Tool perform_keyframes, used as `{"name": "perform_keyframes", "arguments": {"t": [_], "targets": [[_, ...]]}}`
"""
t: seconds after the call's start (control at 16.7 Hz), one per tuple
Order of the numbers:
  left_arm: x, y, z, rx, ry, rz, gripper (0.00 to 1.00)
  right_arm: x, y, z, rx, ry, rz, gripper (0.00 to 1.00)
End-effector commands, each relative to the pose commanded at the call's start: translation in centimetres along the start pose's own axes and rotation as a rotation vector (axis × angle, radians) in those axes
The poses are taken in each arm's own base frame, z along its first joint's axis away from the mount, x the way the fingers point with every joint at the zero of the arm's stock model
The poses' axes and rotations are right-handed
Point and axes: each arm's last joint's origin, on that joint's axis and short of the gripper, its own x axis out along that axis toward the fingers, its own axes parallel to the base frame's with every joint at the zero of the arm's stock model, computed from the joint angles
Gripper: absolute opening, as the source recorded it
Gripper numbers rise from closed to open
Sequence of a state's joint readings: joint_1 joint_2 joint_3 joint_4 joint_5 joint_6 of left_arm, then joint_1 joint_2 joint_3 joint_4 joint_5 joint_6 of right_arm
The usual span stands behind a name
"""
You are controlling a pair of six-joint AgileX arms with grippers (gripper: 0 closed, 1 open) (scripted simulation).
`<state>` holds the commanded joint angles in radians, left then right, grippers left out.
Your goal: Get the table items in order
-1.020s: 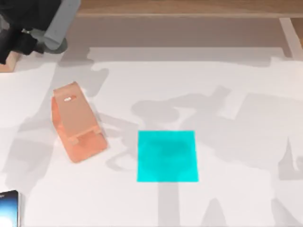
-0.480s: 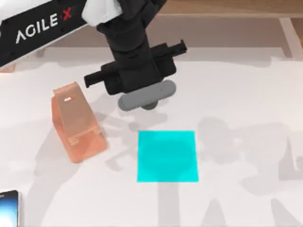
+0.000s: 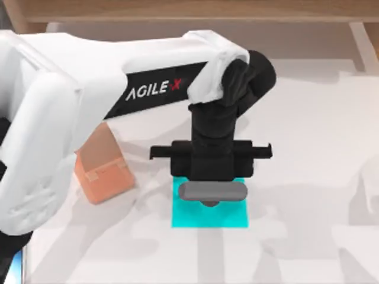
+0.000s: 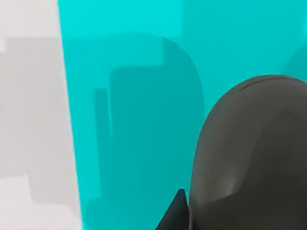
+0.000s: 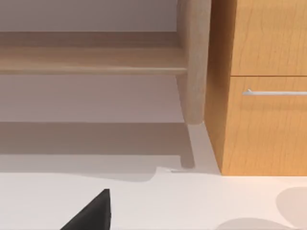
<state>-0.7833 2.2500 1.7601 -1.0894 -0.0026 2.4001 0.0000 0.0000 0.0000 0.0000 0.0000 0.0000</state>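
White table (image 3: 308, 118) carries our stand (image 3: 103, 174) at nine o'clock of the mat (image 3: 237, 220). Our left end effector (image 3: 211, 198) hangs over the mat, clamped on the mouse (image 3: 212, 191). We judge placing is in hand: next, lower and release.

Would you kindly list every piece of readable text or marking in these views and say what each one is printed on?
"AGILE X" in white letters, the X in red, on the black band of the left arm, which reaches over the cyan mat.
No other text is readable on the mouse, the phone stand or the cabinet.
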Motion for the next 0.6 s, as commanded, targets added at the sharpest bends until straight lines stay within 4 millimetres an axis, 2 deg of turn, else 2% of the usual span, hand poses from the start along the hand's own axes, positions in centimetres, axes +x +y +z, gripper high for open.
{"name": "perform_keyframes", "arguments": {"t": [0.24, 0.6], "targets": [[-0.1, -0.1, -0.1, -0.003, 0.000, 0.003, 0.00, 0.0, 0.0, 0.0, 0.000, 0.000, 0.000, 1.00], [1.0, 0.0, 0.0, 0.000, 0.000, 0.000, 0.00, 0.0, 0.0, 0.0, 0.000, 0.000, 0.000, 1.00]]}}
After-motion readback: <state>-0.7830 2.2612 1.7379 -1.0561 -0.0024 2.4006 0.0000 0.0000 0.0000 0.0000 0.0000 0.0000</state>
